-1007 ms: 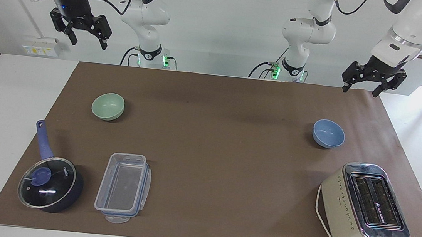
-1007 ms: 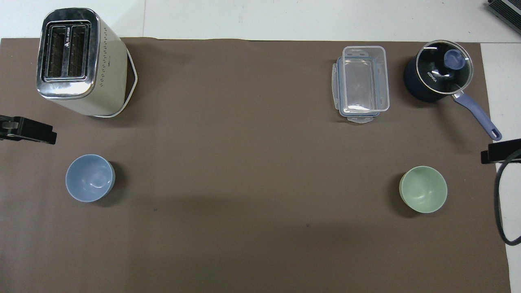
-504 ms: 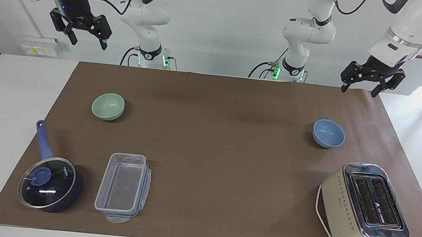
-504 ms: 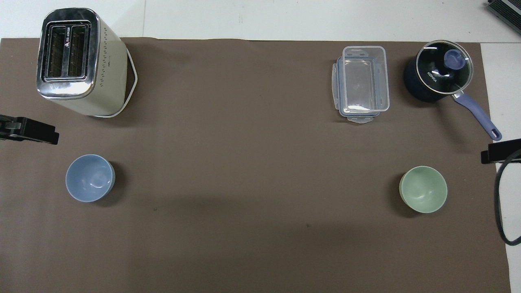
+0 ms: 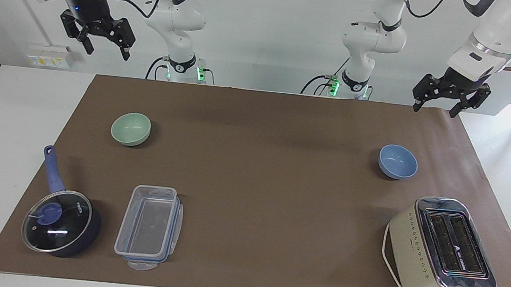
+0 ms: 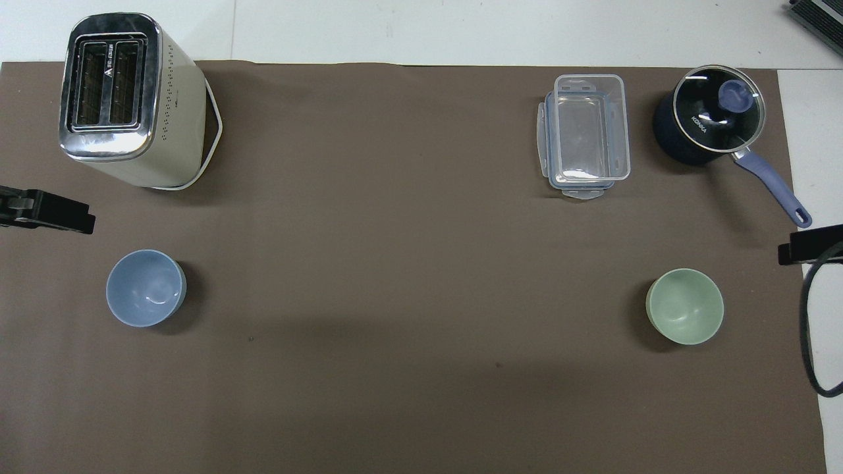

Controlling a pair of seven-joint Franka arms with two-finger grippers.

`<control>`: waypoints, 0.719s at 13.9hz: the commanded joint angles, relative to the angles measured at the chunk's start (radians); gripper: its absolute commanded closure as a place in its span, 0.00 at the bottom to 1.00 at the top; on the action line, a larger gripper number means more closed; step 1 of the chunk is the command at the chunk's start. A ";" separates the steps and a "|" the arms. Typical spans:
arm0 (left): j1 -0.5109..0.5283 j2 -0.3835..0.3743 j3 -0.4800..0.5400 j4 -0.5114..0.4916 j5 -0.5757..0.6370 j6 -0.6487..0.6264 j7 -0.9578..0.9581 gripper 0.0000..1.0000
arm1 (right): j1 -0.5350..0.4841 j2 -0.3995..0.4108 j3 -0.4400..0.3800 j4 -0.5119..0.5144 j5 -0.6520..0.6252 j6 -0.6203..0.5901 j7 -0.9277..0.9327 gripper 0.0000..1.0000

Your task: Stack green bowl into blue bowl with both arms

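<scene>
The pale green bowl sits upright and empty on the brown mat toward the right arm's end. The periwinkle blue bowl sits upright and empty toward the left arm's end, a long way from the green one. My right gripper hangs high over the right arm's end of the table, open and holding nothing. My left gripper hangs over the mat's corner at the left arm's end, also open and holding nothing. Neither gripper touches a bowl.
A cream toaster stands farther from the robots than the blue bowl. A clear lidded plastic box and a dark-blue saucepan with a glass lid lie farther out than the green bowl.
Both grippers have stayed where they were. The bowls have not moved.
</scene>
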 commanded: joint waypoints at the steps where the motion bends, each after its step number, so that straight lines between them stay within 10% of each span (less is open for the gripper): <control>1: 0.001 -0.009 -0.001 -0.005 0.003 -0.013 -0.007 0.00 | -0.012 0.004 0.003 0.004 0.004 0.011 -0.023 0.00; 10: -0.001 -0.009 -0.001 -0.005 0.003 -0.010 0.007 0.00 | -0.012 0.002 0.001 0.004 0.004 0.011 -0.023 0.00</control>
